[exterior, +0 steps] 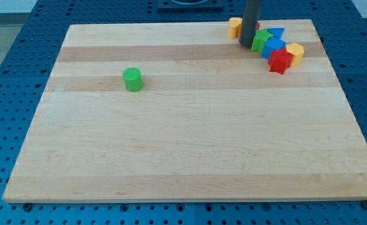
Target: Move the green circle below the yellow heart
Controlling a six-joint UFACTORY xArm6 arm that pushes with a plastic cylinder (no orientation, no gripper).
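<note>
The desk (189,144) is a pale wooden board that fills most of the view, resting on a blue perforated base (8,94); most of its surface carries nothing. All but one of the blocks sit crowded in the far right corner.

The end effector here is a plain dark rod with nothing to open or close, so it holds nothing and can only push. My tip (248,44) rests on the desk at the far right, at the left edge of that crowd, touching or just beside a green star. A yellow block (234,27) lies just left of and behind the rod, partly hidden. To the right of the green one come a blue block (274,45), a red block (280,61) nearer the front, and another yellow block (295,53) at the right end. Which yellow piece is the heart I cannot tell.

The green circle (132,79) stands alone, left of centre toward the far side, well apart from my tip and from the crowd.

As I judge it, the task is hardly begun: the circle lies far from either yellow block, and the whole push rightward remains.
</note>
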